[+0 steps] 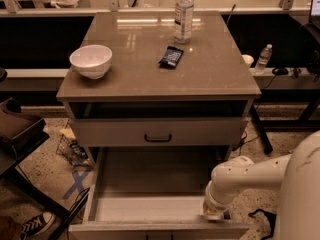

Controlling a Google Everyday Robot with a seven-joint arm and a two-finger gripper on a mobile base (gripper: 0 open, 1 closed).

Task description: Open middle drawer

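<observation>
The middle drawer (150, 208) stands pulled far out at the bottom of the view, wide and shallow, its pale interior bare. Only the top of its grey-beige front shows. The gripper (214, 215) sits low at the drawer's right front corner; whether it is open or closed I cannot tell. Above, another drawer (120, 132) with a dark bar handle is closed. The brown surface (135, 79) carries a white bowl (91, 60), a dark packet (171, 57) and a clear bottle (184, 14). The speckled floor (45, 184) shows a blue tape cross (77, 184) and a sneaker (35, 224).
</observation>
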